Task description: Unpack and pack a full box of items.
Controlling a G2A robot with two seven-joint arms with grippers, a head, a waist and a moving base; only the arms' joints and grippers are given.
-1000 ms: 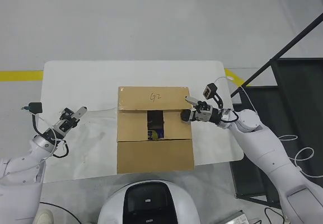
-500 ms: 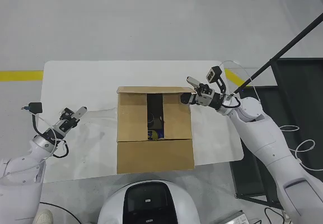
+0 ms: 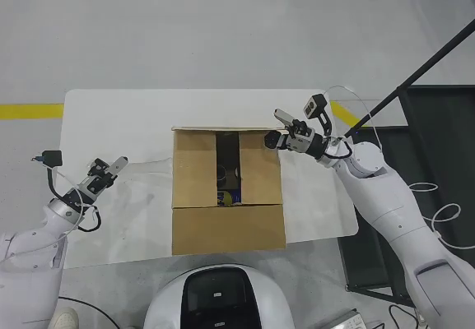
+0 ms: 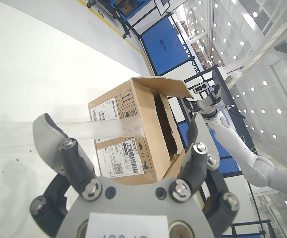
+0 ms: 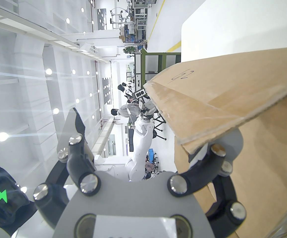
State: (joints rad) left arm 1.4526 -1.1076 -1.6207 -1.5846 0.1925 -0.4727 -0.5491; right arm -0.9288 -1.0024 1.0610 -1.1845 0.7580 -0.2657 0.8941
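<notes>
Evidently the unpacking is at the flap stage: the cardboard box sits on the table, its far flap stood upright by the right gripper, whose spread fingers prop rather than pinch it at the box's far right corner. Well left of the box, the left gripper hangs open beside a clear tape strip trailing from the box's side.

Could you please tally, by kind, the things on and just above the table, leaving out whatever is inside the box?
cardboard box: 1
clear tape strip: 1
table: 1
grippers: 2, the left gripper and the right gripper
Total: 5
</notes>
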